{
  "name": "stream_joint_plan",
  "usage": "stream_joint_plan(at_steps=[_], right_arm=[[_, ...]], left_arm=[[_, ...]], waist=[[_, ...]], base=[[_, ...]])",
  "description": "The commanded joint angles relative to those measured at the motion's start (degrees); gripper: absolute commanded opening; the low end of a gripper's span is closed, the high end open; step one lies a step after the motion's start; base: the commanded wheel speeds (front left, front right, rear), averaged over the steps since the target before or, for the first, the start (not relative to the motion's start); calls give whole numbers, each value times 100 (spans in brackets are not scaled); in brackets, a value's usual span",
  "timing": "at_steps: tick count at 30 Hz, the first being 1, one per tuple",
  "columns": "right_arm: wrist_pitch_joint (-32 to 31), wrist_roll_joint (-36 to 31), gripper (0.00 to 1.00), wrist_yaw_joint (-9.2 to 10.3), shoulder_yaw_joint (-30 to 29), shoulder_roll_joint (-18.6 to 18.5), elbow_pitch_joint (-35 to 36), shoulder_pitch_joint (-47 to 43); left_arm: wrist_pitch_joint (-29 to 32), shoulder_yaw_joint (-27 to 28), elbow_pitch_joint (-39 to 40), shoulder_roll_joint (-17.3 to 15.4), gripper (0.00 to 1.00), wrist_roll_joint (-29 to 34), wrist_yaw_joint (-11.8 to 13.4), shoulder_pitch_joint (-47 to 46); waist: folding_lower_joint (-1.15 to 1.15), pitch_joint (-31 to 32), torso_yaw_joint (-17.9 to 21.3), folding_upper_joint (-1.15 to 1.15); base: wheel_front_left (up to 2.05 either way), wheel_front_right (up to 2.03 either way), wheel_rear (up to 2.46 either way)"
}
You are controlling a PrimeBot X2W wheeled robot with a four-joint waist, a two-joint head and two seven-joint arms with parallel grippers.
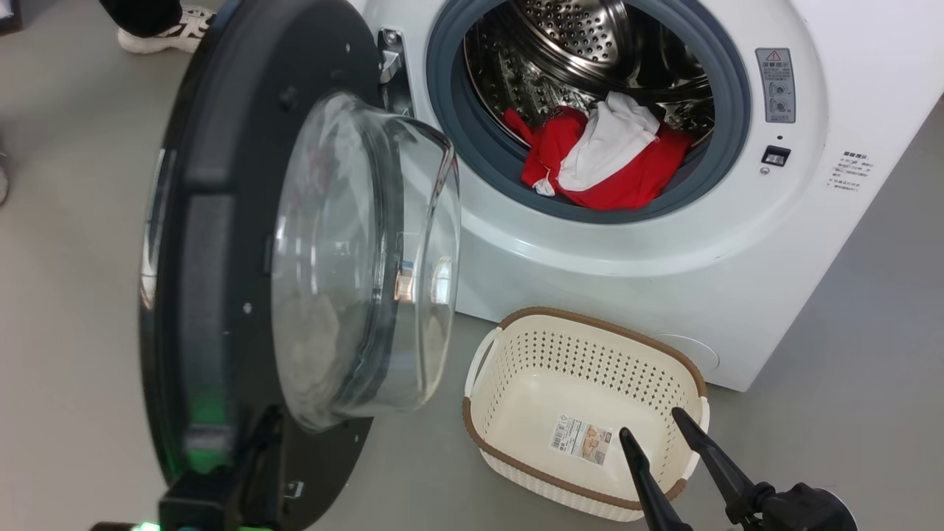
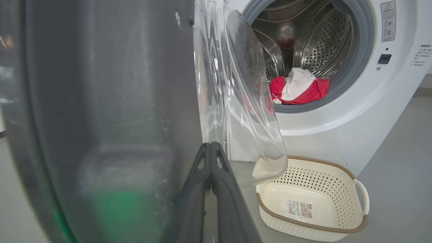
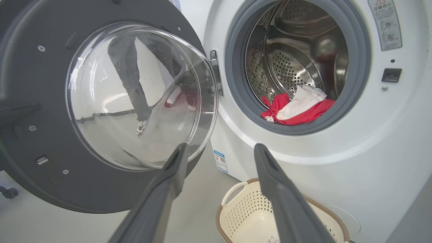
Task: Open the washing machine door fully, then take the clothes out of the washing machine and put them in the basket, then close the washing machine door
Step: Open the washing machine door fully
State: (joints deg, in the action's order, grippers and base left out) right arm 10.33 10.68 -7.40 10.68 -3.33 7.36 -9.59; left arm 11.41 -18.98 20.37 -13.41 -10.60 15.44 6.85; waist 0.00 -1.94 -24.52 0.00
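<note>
Door [image 1: 206, 221]: swung open on the washer's left, hinged at the left edge of the opening. The black rim stands roughly edge-on in the head view and the clear glass bowl bulges to the right.
Washer [image 1: 848, 258]: white front-loader at the far right of the scene, with its steel drum [image 1: 582, 44] exposed inside a grey gasket [image 1: 730, 147].
Clothes [image 1: 605, 162]: a red heap with a white piece lying on top, at the near bottom of the drum. Its front edge rests on the lower lip of the gasket.
Basket [image 1: 590, 321]: on the grey floor [image 1: 74, 295], just in front of the washer and below the opening, to the right of the door. A barcode sticker [image 1: 580, 439] lies on its bottom.
Left jaws: pressed fully together, with nothing between the fingers [image 2: 192, 192]. They sit at the near lower part of the door, close against its inner face beside the glass; I cannot tell whether they touch it.
Right jaws: spread wide and holding nothing, over the near right end of the basket, with the fingers [image 3: 162, 189] pointing towards the washer.
Shoe [image 1: 169, 33]: a person's, on the floor at the far left, beyond the door.
</note>
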Motion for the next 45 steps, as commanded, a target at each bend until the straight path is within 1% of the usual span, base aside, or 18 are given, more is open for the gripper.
stream_joint_plan(at_steps=[1,10,19,29,45], right_arm=[[-11,34,100,-9,162,-42,181,93],[-119,9,100,-9,120,-105,289,40],[-192,-11,100,-9,118,-136,366,32],[-287,-6,100,-9,216,-209,430,36],[-444,2,100,-9,274,-336,582,85]], left_arm=[[-69,366,101,-147,0,58,129,-163],[-317,763,-94,-234,0,-7,330,-85],[-677,1182,-433,-363,0,-118,410,-222],[-1012,1480,-958,-533,0,-255,356,-453],[-1505,1688,-2073,-686,0,-518,124,-1111]], waist=[[0,-8,6,0],[0,-71,-70,0],[0,-71,-116,0],[0,-67,-140,0],[0,-189,-158,0]], base=[[0,0,0],[0,0,0],[0,0,0],[0,0,0],[0,0,0]])
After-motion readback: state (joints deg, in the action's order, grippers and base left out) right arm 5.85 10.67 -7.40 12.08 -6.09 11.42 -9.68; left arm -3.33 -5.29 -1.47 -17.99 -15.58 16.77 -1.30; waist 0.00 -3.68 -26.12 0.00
